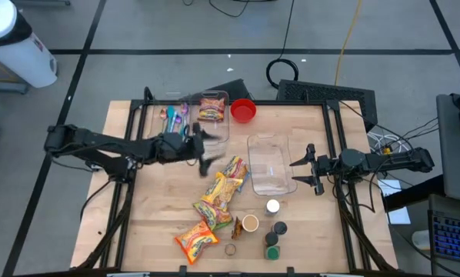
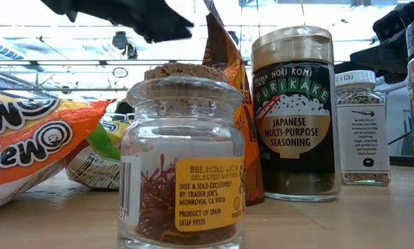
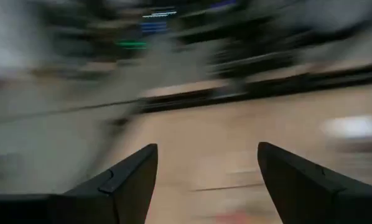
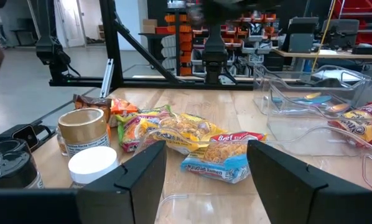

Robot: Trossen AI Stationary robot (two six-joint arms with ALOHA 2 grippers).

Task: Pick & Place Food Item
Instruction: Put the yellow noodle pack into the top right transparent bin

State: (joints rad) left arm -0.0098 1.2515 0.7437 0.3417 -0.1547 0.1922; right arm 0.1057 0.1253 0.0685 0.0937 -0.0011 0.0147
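Several snack and noodle packets lie flat on the wooden table: a yellow-and-blue one (image 1: 234, 169) (image 4: 220, 155), yellow ones (image 1: 221, 192) and an orange one (image 1: 198, 237) (image 2: 27, 149). Another packet (image 1: 211, 108) lies inside the far clear bin (image 1: 185, 104). My left gripper (image 1: 208, 151) (image 3: 206, 180) is open and empty above the table, between that bin and the packets. My right gripper (image 1: 298, 171) (image 4: 206, 174) is open and empty at the right side of the second clear bin (image 1: 270, 163), pointing toward the table's left.
A red bowl (image 1: 243, 110) stands at the far edge beside the bin. Spice jars stand near the front edge: a white-lidded one (image 1: 272, 206), a cork-topped saffron jar (image 2: 183, 180), a furikake jar (image 2: 295, 114) and others. Bare wood lies at the table's left.
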